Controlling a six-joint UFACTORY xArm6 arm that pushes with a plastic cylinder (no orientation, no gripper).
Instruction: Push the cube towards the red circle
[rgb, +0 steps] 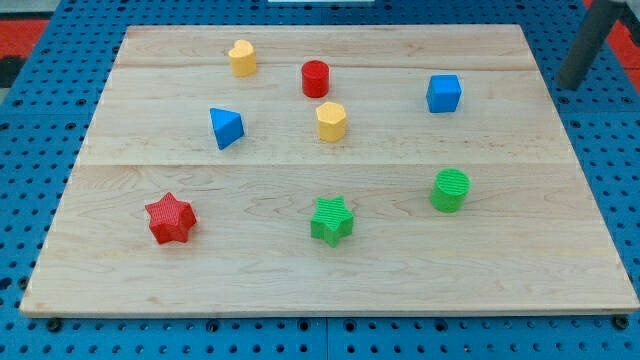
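The blue cube (443, 93) sits on the wooden board (250, 270) at the view's upper right. The red circle, a short red cylinder (315, 78), stands to the cube's left near the view's top centre. My rod shows at the view's top right corner, off the board; my tip (571, 86) rests over the blue pegboard, well to the right of the cube and apart from every block.
A yellow hexagonal block (331, 121) lies below the red cylinder and another yellow block (241, 57) at top left. A blue triangle (226, 127), a red star (169, 218), a green star (331, 220) and a green cylinder (450, 190) are spread over the board.
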